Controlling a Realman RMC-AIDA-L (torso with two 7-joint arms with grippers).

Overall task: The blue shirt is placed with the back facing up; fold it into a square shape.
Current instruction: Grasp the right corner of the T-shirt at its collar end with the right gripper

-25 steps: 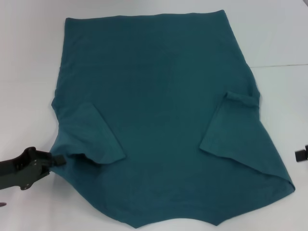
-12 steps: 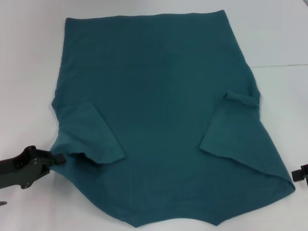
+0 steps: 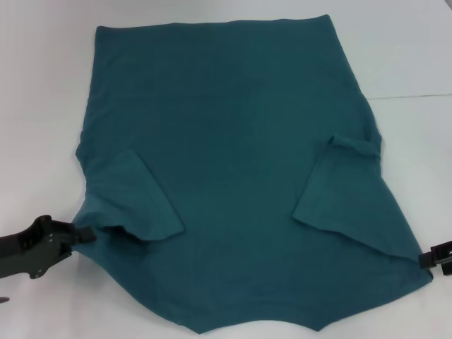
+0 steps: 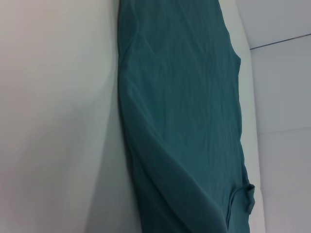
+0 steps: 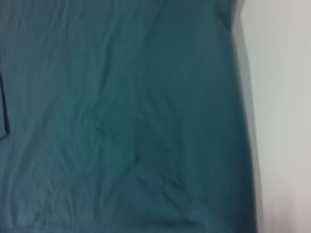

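- On the white desk (image 3: 42,85), the blue shirt (image 3: 233,162) lies spread flat with its plain back up, and both sleeves are already turned in over the body.
- The shirt's long axis runs from the robot's near side away to the far edge of the desk, so its two long sides face the two arms.
- The left end effector (image 3: 83,233) is at the near left edge of the shirt, touching the cloth just below the folded left sleeve (image 3: 131,198). It looks to be pinching that edge, though the tips are too small to be sure.
- The right end effector (image 3: 428,258) is at the near right corner of the shirt, at the picture's edge. I cannot tell whether its fingers are spread or pressed together, nor whether it has cloth in them.
- From each end effector the bulk of the shirt lies inward and away, toward the far hem (image 3: 212,25).
- The left arm seems the better set at its edge; the right has only just met its corner.
- I judge the next fold carries the near end over toward the far end, which needs both near corners held level.
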